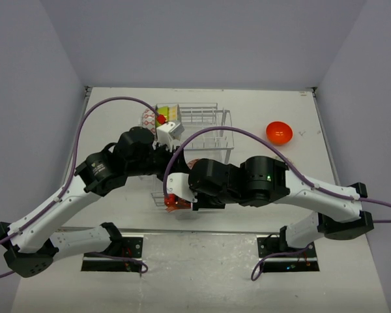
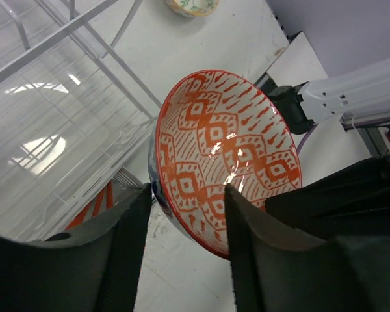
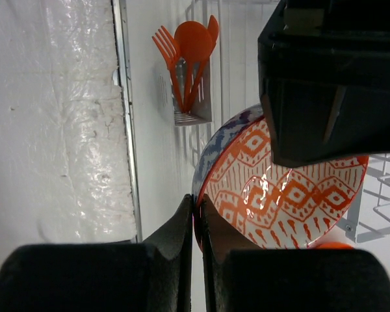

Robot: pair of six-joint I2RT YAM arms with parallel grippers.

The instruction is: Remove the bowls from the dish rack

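At the left, the left gripper (image 2: 187, 192) has its jaws partly spread on either side of the wall of the red-patterned bowl (image 2: 227, 149), one finger outside and one on the painted inside; I cannot tell whether they press on it yet. The bowl hangs on edge off the table, just in front of the rack (image 1: 199, 114) and near the orange forks and spoons (image 3: 192, 52). The right gripper (image 3: 196, 205) is pressed together on the bowl's thin rim and carries it. I judge this a hand-over between the arms: the left jaws need a firm hold before the right ones let go. Other bowls (image 1: 159, 117) stand in the rack's far left corner, and an orange bowl (image 1: 279, 132) sits on the table (image 1: 260, 104) at the right
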